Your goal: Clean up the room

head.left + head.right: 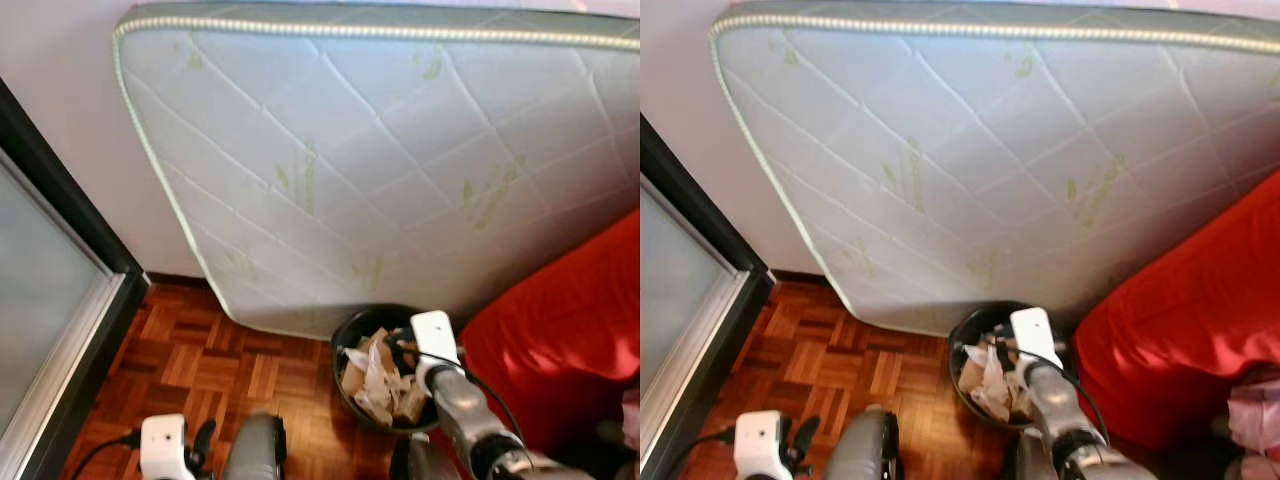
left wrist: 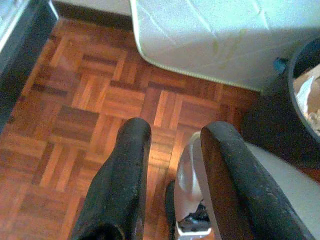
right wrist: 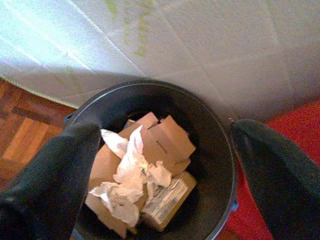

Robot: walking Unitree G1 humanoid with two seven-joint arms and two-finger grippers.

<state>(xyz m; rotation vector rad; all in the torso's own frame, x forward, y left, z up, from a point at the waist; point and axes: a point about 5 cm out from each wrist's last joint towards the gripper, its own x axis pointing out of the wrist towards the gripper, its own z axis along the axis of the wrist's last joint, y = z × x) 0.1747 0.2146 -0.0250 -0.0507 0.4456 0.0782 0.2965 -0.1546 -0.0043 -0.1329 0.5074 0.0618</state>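
Right gripper [image 3: 160,165] gapes empty over bin [image 3: 220,150], apparently for dropping trash [image 3: 135,175] | left gripper [image 2: 170,170] low, parted, empty

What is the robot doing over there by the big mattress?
It is tidying up. Its right gripper hangs open over a black bin that already holds crumpled white paper and brown cardboard. The gripper holds nothing. The bin stands on the wooden floor, between the leaning mattress and something red. Its left gripper hangs low over the floor, also open.
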